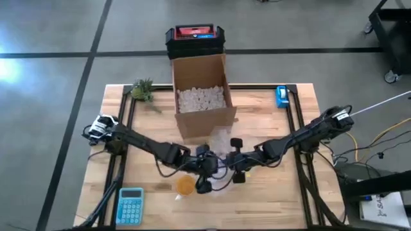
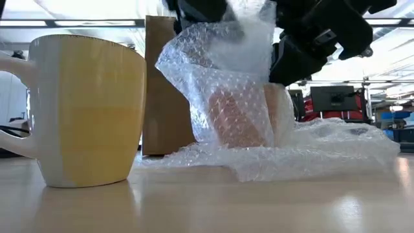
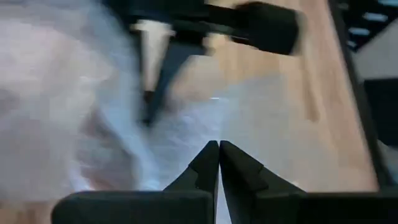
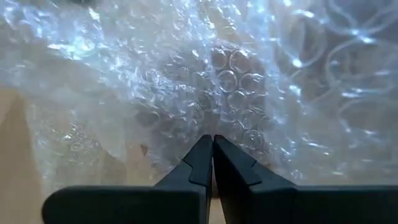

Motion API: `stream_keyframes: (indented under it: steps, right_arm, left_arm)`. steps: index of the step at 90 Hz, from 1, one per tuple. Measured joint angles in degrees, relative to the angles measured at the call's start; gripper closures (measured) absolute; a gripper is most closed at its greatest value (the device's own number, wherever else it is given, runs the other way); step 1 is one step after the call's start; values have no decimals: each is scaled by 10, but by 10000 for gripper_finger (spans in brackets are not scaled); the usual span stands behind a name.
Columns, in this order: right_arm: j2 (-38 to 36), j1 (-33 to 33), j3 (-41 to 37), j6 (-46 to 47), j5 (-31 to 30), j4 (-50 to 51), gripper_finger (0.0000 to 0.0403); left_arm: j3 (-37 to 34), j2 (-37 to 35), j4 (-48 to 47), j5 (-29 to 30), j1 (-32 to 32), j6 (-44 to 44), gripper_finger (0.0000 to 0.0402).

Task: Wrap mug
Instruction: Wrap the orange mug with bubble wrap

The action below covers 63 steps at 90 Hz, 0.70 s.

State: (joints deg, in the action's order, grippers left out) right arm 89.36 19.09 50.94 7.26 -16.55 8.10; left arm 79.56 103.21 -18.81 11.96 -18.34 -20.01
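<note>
With both my left claw (image 3: 218, 144) and right claw (image 4: 212, 139) pinched together at six o'clock of the open cardboard box (image 1: 202, 96), I lift the clear bubble-wrap sheet (image 2: 226, 84) to drape the peach ceramic mug (image 2: 242, 120).

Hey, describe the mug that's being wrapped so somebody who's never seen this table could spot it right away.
Find the open cardboard box of packing peanuts at the back of the wooden table. In front of it lies a crumpled bubble wrap sheet, where the left tool and right tool meet. The orange-pink mug stands inside that plastic, unlike the bare yellow mug beside it.
</note>
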Motion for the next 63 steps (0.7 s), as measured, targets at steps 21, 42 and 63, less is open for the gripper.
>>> stream_keyframes:
  steps: [21, 42, 63]
  right_arm:
    - [0, 0, 9, 2, 1, 13, 401]
    - [-35, 5, 114, -9, 1, 199, 401]
    - [-46, -10, 156, -25, -180, 312, 401]
  left_arm:
    - [-79, 26, 123, 6, 31, -21, 401]
    - [-114, 32, 168, 3, 38, -44, 401]
    - [-112, 31, 188, -5, 37, -31, 401]
